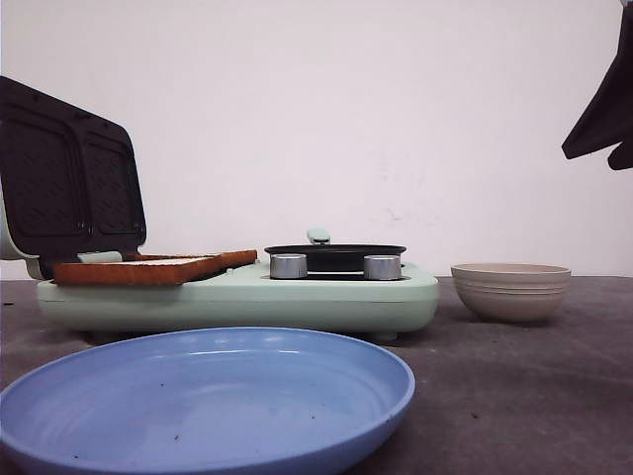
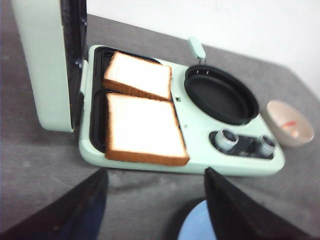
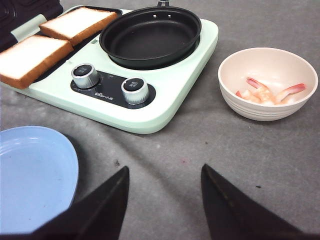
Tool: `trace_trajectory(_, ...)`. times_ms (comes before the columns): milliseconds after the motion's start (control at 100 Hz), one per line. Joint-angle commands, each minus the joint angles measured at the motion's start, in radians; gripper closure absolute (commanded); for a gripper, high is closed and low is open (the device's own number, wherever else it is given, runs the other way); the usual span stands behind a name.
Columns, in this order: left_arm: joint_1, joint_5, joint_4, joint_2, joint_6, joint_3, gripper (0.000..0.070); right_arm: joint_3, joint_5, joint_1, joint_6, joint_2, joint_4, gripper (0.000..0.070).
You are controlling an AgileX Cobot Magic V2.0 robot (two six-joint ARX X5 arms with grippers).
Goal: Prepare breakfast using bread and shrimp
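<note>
Lying flat, two thick white bread (image 2: 145, 127) slices, orange-brown crusts.

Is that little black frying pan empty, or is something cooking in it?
Empty: the pan shows only bare black bottom.

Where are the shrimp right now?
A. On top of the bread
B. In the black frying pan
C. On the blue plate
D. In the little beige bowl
D. The right wrist view shows the shrimp lying inside the beige bowl, beside the green cooker; the pan and the blue plate hold nothing.
</note>
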Motion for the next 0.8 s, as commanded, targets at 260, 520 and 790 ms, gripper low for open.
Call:
trace_trajectory(260, 0.059, -0.002, 0.034, 0.003, -0.196, 0.102, 0.0308, 0.003, 0.003, 0.003, -0.010, 0.003, 0.011, 0.0429)
trace_trajectory(520, 0.148, 0.031, 0.034, 0.094, -0.277, 0.231, 0.0308, 0.003, 0.003, 0.004, -0.010, 0.003, 0.011, 0.0429)
trace_trajectory(790, 0.279, 0.174, 0.097, 0.283, -0.383, 0.345, 0.0308, 0.003, 0.002, 0.004, -0.010, 0.003, 0.011, 0.0429)
